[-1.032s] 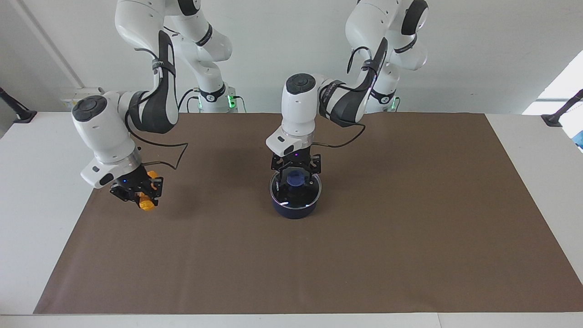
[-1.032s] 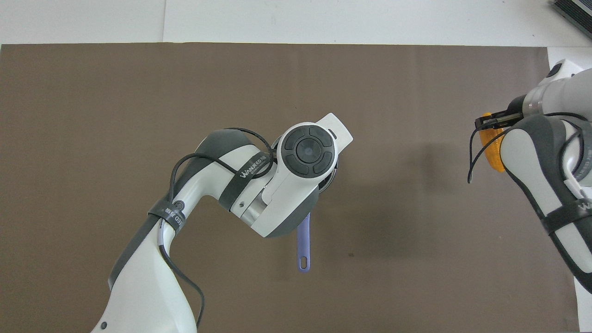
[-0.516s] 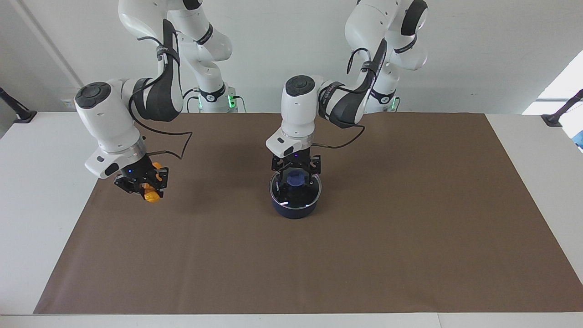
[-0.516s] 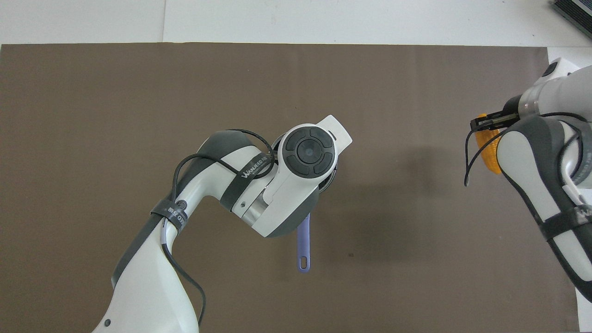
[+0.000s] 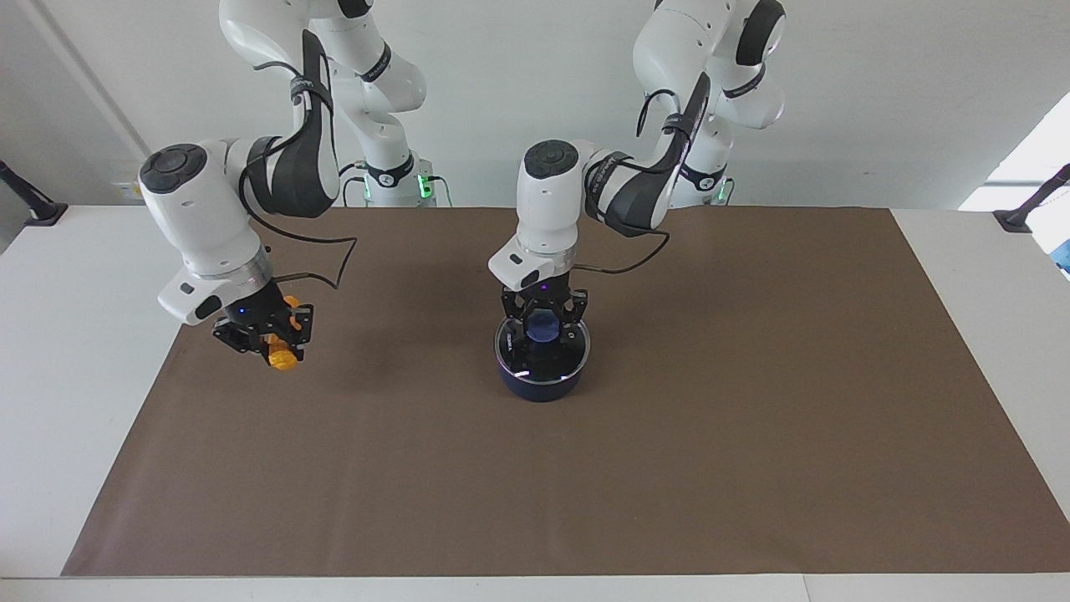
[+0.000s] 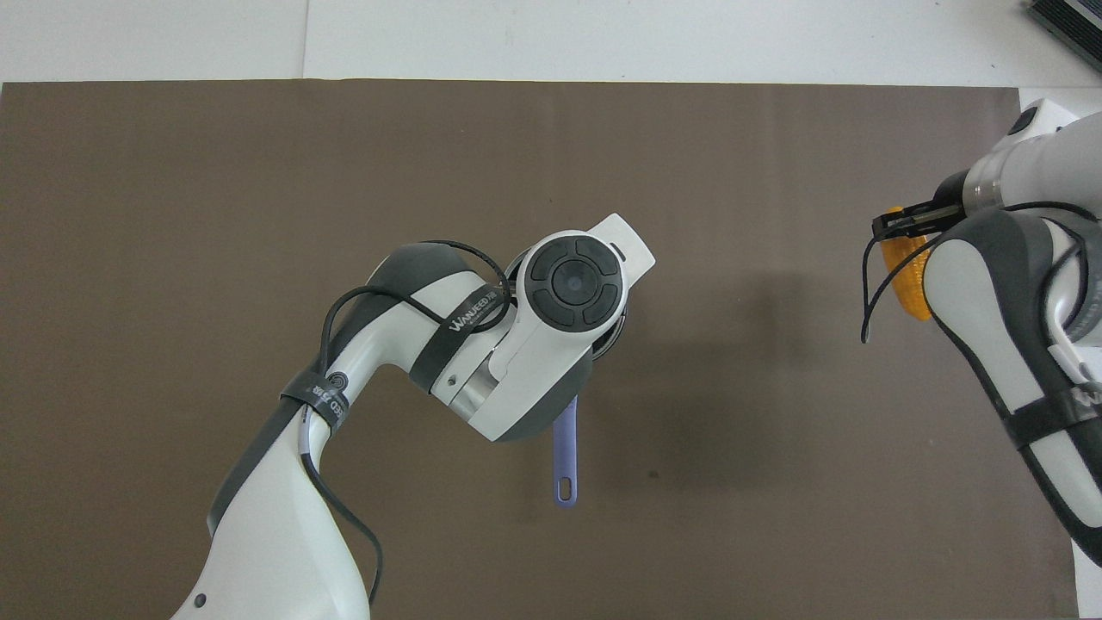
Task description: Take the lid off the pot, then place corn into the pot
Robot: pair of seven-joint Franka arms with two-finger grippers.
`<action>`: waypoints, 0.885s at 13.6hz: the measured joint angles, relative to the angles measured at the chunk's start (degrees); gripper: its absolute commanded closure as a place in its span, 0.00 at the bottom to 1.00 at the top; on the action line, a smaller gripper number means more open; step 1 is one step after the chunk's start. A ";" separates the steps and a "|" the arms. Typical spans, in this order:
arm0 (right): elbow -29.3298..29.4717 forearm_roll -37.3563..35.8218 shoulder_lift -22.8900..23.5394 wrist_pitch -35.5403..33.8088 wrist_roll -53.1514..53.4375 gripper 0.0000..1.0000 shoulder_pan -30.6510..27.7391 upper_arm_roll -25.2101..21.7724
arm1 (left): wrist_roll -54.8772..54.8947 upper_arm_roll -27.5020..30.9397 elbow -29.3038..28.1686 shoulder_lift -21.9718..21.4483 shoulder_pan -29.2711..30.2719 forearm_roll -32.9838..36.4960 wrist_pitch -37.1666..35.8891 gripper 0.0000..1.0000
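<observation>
The navy pot (image 5: 539, 385) stands mid-mat with the glass lid (image 5: 571, 354) on it. Its blue handle (image 6: 566, 456) points toward the robots. My left gripper (image 5: 543, 331) is straight down over the lid, fingers shut on the blue knob (image 5: 543, 327). In the overhead view the left wrist (image 6: 575, 282) hides the lid and most of the pot. My right gripper (image 5: 269, 339) is shut on the yellow-orange corn (image 5: 284, 357) and holds it in the air over the mat's edge at the right arm's end. The corn (image 6: 909, 277) also shows in the overhead view.
A brown mat (image 5: 669, 468) covers most of the white table (image 5: 50, 351). A dark stand (image 5: 1024, 213) sits at the table's corner at the left arm's end, another (image 5: 29, 205) at the right arm's end.
My left gripper's fingers have drawn in onto the lid's knob. My right gripper has risen a little with the corn and shifted slightly toward the pot.
</observation>
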 measured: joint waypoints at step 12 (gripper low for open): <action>0.80 -0.02 -4.83 -8.61 8.20 1.00 3.70 0.40 | -0.10 1.36 0.29 -2.93 0.63 0.03 -1.85 1.00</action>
